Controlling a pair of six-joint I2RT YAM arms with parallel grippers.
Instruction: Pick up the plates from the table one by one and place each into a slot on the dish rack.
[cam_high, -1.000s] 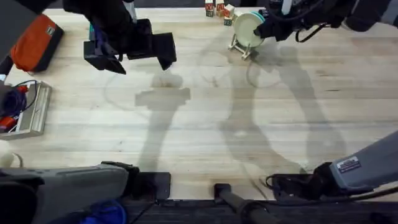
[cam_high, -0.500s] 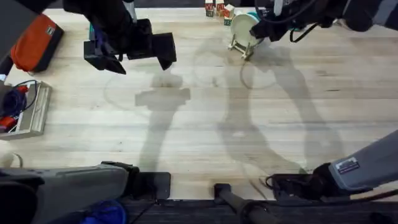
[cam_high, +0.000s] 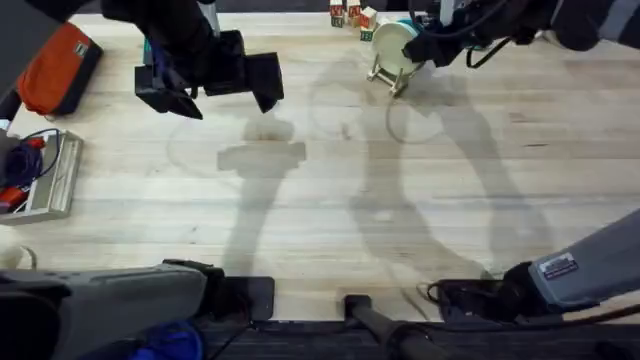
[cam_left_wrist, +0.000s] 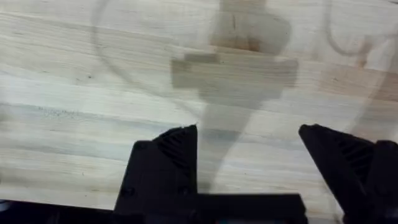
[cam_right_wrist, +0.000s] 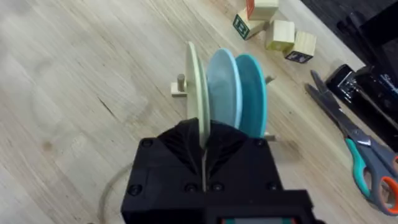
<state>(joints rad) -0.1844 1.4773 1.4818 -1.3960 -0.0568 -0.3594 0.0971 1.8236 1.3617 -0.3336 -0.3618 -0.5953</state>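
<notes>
Three plates stand upright in the dish rack (cam_right_wrist: 180, 83) at the far side of the table (cam_high: 330, 200): a cream one (cam_right_wrist: 194, 87), a light blue one (cam_right_wrist: 222, 87) and a teal one (cam_right_wrist: 253, 93). My right gripper (cam_right_wrist: 203, 146) is shut on the upper rim of the cream plate, which sits in the rack's outermost slot. From overhead, the right gripper (cam_high: 418, 45) is against the rack (cam_high: 385, 74) and the cream plate (cam_high: 391, 42). The left gripper (cam_high: 225, 100) hovers open over bare wood at the far left, with nothing between its fingers (cam_left_wrist: 180, 155).
Coloured toy blocks (cam_high: 352, 15) lie just behind the rack, and scissors (cam_right_wrist: 357, 140) lie past it to the right. An orange bag (cam_high: 55, 65) and a small device with cables (cam_high: 45, 175) occupy the table's left edge.
The right gripper and the cream plate shifted slightly to the left, settling at the rack. The left arm has not moved.
</notes>
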